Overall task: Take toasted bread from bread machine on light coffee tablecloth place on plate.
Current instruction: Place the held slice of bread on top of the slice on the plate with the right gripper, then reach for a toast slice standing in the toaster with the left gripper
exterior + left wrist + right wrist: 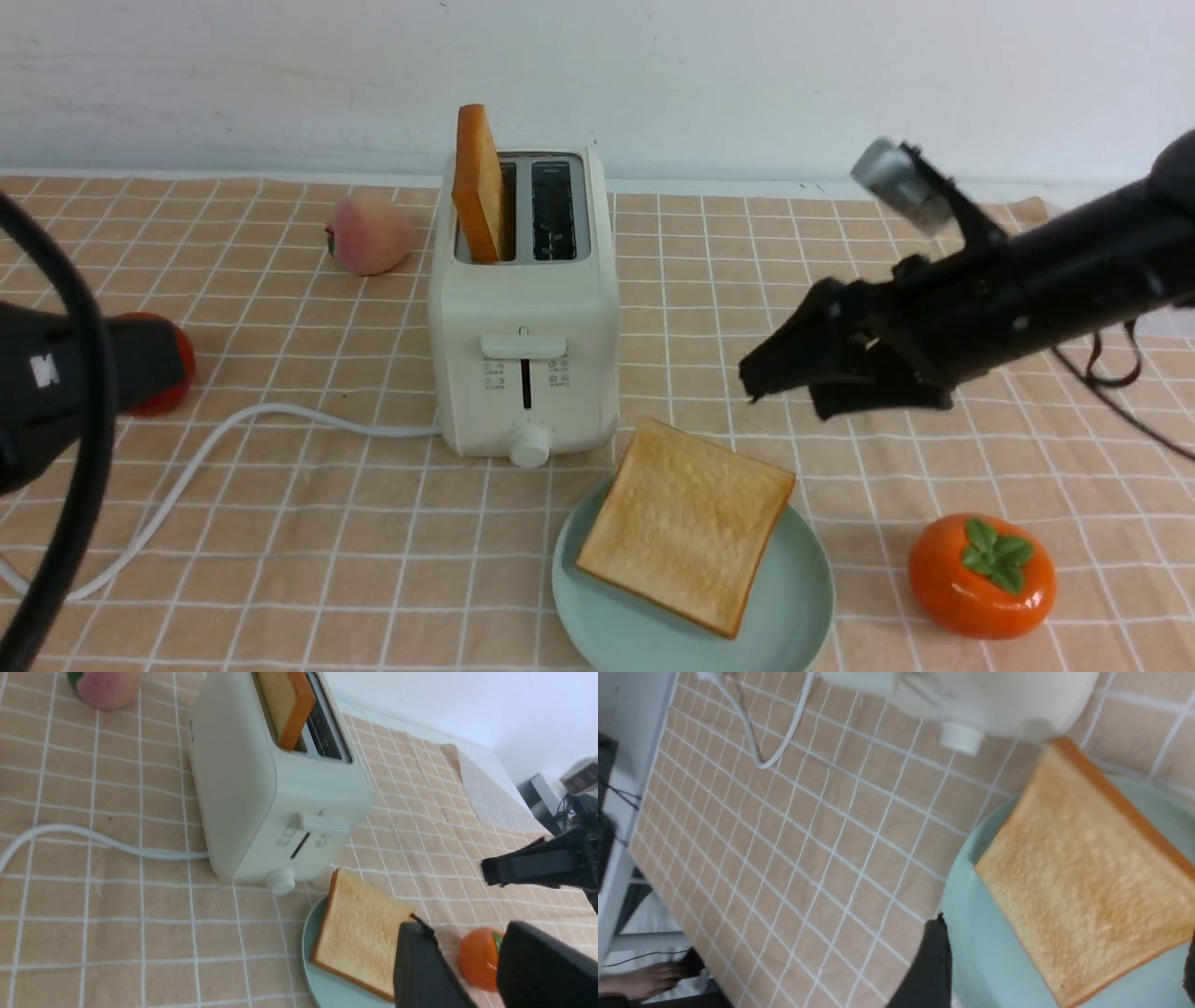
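Note:
The bread machine (523, 308) stands mid-table on the light coffee tablecloth (308, 551). One toasted bread slice (479, 182) stands upright in its left slot; the right slot is empty. A second slice (686, 537) lies flat on the plate (794, 597) at the front. My right gripper (761, 378) is open and empty, held above and just right of the plate; in the right wrist view (1059, 952) its jaws stand on either side of that slice (1078, 877) from above. My left gripper (462, 933) is open and empty, off to the left of the toaster (261, 793).
A peach (369, 233) lies behind the toaster on the left. A red object (177, 364) is partly hidden by my left arm (56, 373). An orange persimmon (980, 574) sits right of the plate. The white cord (280, 420) runs left across the cloth.

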{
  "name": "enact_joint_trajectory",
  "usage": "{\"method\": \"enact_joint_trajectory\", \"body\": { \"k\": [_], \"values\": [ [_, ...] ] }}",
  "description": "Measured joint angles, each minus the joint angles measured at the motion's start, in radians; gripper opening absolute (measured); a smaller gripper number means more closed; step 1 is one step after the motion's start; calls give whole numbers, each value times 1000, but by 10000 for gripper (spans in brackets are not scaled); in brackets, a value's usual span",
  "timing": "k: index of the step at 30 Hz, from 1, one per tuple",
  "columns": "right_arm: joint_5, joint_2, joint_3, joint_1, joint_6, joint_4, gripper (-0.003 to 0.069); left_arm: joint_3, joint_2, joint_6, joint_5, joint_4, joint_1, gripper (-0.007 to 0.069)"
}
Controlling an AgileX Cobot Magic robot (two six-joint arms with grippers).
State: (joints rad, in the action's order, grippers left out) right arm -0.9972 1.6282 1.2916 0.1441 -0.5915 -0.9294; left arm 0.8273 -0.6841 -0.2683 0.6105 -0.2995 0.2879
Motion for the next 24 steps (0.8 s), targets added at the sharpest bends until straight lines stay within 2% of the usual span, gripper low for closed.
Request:
{"method": "enact_joint_trajectory", "body": {
  "k": [4,5,10,16,21,24],
  "values": [
    [-15,-107,125,7,95,116,611,17,-118,35,-83,11,0,244],
    [-20,-142,149,22,122,141,582,43,-175,42,-86,10,0,248],
    [-29,-269,173,107,173,225,526,210,-414,45,-59,15,0,278],
    [-47,-376,173,205,255,387,519,506,-695,46,32,30,0,349],
    [-50,-414,170,220,278,481,519,781,-932,43,193,57,1,381],
    [-62,-414,168,220,294,511,519,885,-1033,6,230,98,2,383]
  ]
}}
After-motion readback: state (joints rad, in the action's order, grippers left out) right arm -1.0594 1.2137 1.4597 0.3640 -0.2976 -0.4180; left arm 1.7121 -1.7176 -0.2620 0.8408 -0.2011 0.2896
